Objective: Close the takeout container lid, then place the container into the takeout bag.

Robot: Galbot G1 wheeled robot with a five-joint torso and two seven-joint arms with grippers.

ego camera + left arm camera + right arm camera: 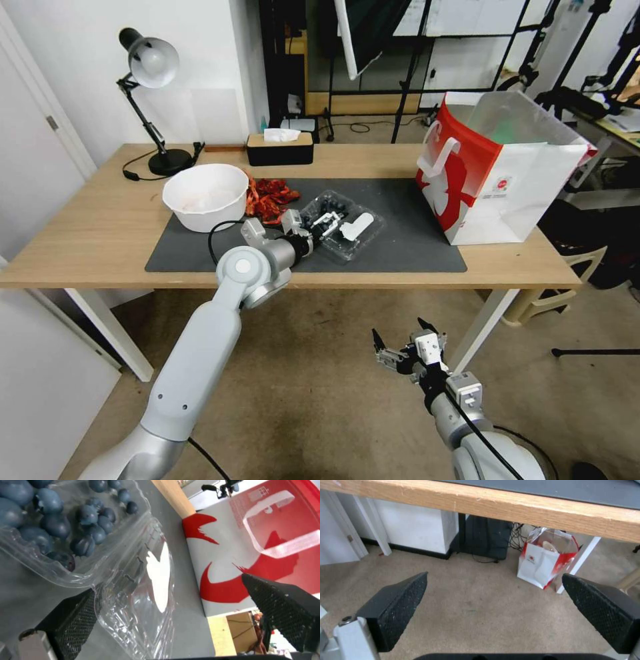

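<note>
Right gripper (408, 347) parked low off my table's near edge, jaws wide and empty, left gripper (325, 223) spread open around the flopped-open lid (357, 230) of the takeout container (333, 208), takeout bag (497, 177) far right.

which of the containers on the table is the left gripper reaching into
The clear takeout container of blueberries, lid open flat. The left gripper is open at it, not at the white bowl or takeout bag.
</note>
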